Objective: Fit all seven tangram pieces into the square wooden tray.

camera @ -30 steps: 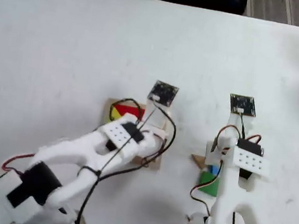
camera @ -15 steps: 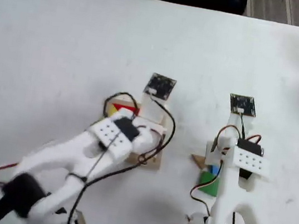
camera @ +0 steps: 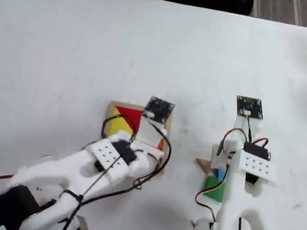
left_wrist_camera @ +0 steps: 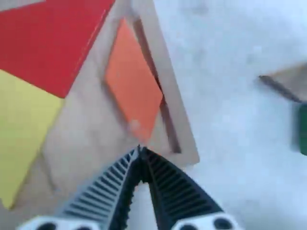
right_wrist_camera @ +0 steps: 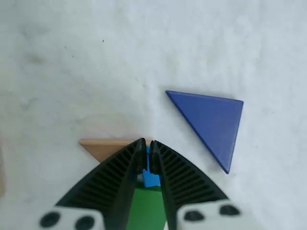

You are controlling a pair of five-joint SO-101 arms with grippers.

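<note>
Three coloured pieces show in the square wooden tray (camera: 112, 106) from the high view: a red piece (camera: 129, 113) at its far side, a yellow piece (camera: 118, 126) touching it on the near side, and a sliver of an orange piece (camera: 161, 144) along the wall nearest the right arm (camera: 244, 186). The left arm (camera: 75, 173) lies across the tray's near half and hides the rest. Well apart on the white tabletop (camera: 66, 38), the right arm stands over a tan triangle (camera: 202, 164), a light-blue piece (camera: 220, 174) and a green piece (camera: 212, 188), clustered together outside the tray. From the left wrist view, the left gripper (left_wrist_camera: 142, 154) has its jaws pressed together and empty. Its tip is above the bare tray floor just beside the orange piece, a parallelogram lying flat against the tray's wall. Red and yellow meet along one edge farther in, with bare wood between them and the orange one. From the right wrist view, the right gripper (right_wrist_camera: 146, 149) has its jaws drawn almost together, with the light-blue piece showing in the narrow slit between them; whether it is pinched I cannot tell. The green piece sits beneath the gripper, the tan triangle pokes out beside its tip, and a dark-blue triangle (right_wrist_camera: 211, 122) lies flat nearby, apart from the others.
</note>
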